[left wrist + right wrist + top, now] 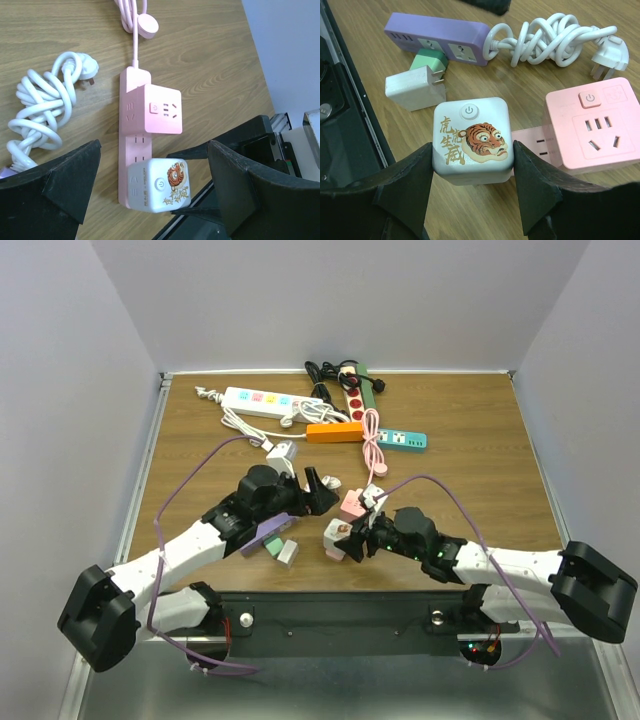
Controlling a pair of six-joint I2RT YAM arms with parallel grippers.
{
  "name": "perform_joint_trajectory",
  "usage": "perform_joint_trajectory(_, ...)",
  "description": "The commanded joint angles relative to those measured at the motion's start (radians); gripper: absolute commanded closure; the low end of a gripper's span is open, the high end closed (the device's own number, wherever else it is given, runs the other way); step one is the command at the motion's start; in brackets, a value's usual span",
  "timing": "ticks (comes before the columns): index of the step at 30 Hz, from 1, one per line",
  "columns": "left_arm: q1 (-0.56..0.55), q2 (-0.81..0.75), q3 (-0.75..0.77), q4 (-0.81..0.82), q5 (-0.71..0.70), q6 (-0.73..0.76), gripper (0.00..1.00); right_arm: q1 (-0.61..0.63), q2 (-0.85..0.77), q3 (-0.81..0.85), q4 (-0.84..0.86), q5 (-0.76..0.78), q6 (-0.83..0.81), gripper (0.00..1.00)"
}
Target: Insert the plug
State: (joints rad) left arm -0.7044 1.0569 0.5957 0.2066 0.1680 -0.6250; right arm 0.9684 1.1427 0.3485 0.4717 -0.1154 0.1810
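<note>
A white cube plug with a tiger picture (472, 140) sits on the near end of the pink power strip (535, 142). It also shows in the left wrist view (157, 184) and the top view (335, 536). My right gripper (472, 157) is shut on its two sides. A pink cube adapter (162, 110) sits further along the pink strip (134, 145). My left gripper (154, 150) is open and empty, hovering over the strip, its fingers wide of both cubes. I cannot tell how deep the white cube's pins are in the socket.
A purple power strip (437, 37), a green adapter (432, 60) and a white adapter (412, 87) lie left of the cube. A coiled white cable (555, 40) lies beside them. White (258, 400), orange (335, 432) and teal (405, 440) strips lie at the back.
</note>
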Motion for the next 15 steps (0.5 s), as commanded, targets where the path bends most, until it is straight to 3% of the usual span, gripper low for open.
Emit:
perform_joint_trajectory(1, -0.026, 0.002, -0.004, 0.045, 0.036, 0.027, 0.02, 0.027, 0.04, -0.028, -0.137, 0.022, 0.014, 0.99)
perform_joint_trajectory(7, -0.073, -0.014, -0.057, 0.043, 0.08, -0.013, 0.04, 0.036, 0.019, -0.039, -0.148, 0.036, 0.048, 0.99)
perform_joint_trajectory(15, -0.194, -0.028, -0.134, 0.039, 0.025, -0.113, 0.1, 0.044, 0.031, -0.02, -0.192, 0.077, 0.09, 0.99)
